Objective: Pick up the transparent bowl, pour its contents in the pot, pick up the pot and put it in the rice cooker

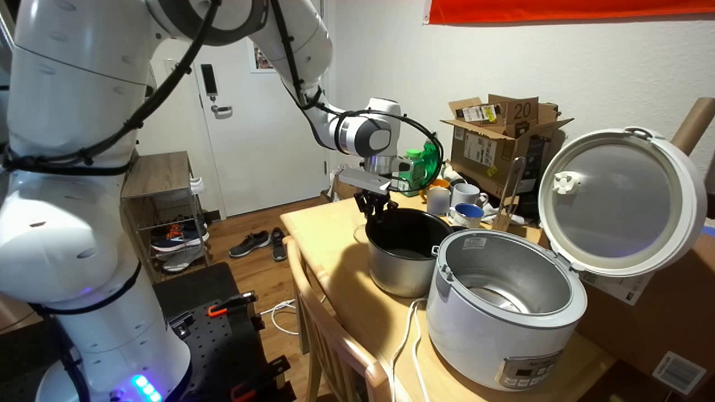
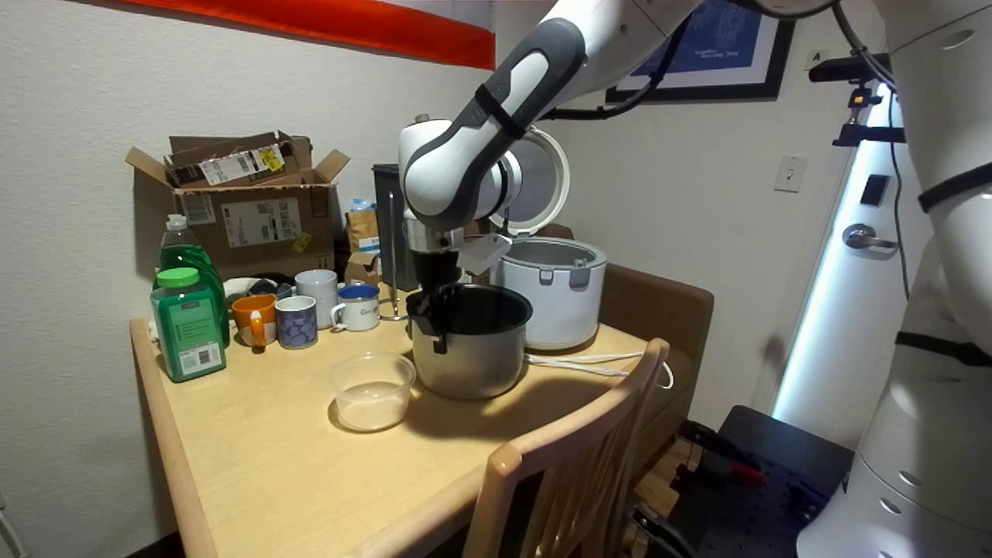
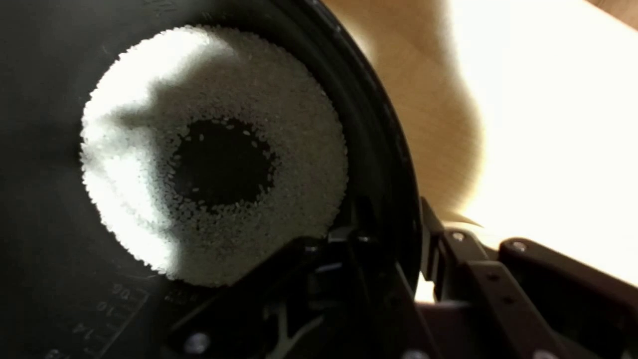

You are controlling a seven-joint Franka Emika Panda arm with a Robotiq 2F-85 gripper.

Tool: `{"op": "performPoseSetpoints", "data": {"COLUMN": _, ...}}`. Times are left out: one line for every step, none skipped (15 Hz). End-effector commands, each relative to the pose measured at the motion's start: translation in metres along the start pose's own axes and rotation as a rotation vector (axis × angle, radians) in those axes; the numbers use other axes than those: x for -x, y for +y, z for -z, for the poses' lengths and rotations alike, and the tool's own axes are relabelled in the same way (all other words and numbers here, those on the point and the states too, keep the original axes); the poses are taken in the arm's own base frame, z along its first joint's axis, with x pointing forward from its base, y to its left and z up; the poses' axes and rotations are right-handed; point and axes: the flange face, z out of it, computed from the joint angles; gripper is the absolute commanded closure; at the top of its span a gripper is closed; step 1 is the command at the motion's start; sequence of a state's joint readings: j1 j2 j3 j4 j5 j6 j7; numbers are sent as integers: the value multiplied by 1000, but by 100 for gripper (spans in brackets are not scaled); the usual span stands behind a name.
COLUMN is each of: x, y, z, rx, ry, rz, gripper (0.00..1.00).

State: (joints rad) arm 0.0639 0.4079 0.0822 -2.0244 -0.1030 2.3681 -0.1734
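Rice [image 3: 311,144] ringed in pot [image 2: 471,366]; bowl [image 2: 372,409] beside pot; cooker [image 1: 491,335] open.

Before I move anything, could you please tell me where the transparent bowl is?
In an exterior view, the transparent bowl stands on the table left of the picture's centre, just left of the pot and a little nearer the camera.

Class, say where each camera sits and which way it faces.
Exterior view: nearer the rice cooker, facing the pot, door behind; arm mostly shows.
Exterior view: nearer the transparent bowl, facing the pot, rice cooker behind; arm partly shows.
Wrist view: above the pot, facing down at rice; gripper fingers show.
Both exterior views share arm, pot and rice cooker.
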Motion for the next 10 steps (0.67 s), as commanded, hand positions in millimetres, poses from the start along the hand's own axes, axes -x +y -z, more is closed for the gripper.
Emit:
{"op": "performPoseSetpoints", "data": {"x": -4, "y": 2, "z": 3, "rx": -14, "ry": -19, "rz": -1, "gripper": 44}}
{"op": "performPoseSetpoints", "data": {"x": -4, "y": 3, "z": 2, "rx": -16, "ry": -20, "rz": -2, "gripper": 37}}
{"op": "performPoseSetpoints", "data": {"x": -4, "y": 4, "z": 1, "rx": -18, "ry": -23, "rz": -3, "gripper": 29}}
{"op": "performPoseSetpoints", "data": {"x": -4, "y": 4, "z": -1, "rx": -23, "ry": -27, "rz": -5, "gripper": 22}}
{"op": "performPoseSetpoints", "data": {"x": -4, "y": 5, "z": -3, "rx": -27, "ry": -29, "rz": -7, "gripper": 13}}
{"op": "performPoseSetpoints", "data": {"x": -5, "y": 6, "z": -6, "rx": -35, "ry": -35, "rz": -10, "gripper": 6}}
{"op": "performPoseSetpoints", "data": {"x": -5, "y": 6, "z": -9, "rx": -41, "ry": -40, "rz": -12, "gripper": 0}}
{"op": "performPoseSetpoints", "data": {"x": -5, "y": 7, "z": -12, "rx": -46, "ry": -43, "rz": -14, "gripper": 0}}
{"op": "performPoseSetpoints", "data": {"x": -6, "y": 8, "z": -14, "rx": -51, "ry": -46, "rz": -18, "gripper": 0}}
{"op": "performPoseSetpoints", "data": {"x": -7, "y": 8, "z": -16, "rx": -54, "ry": -49, "rz": -22, "gripper": 0}}
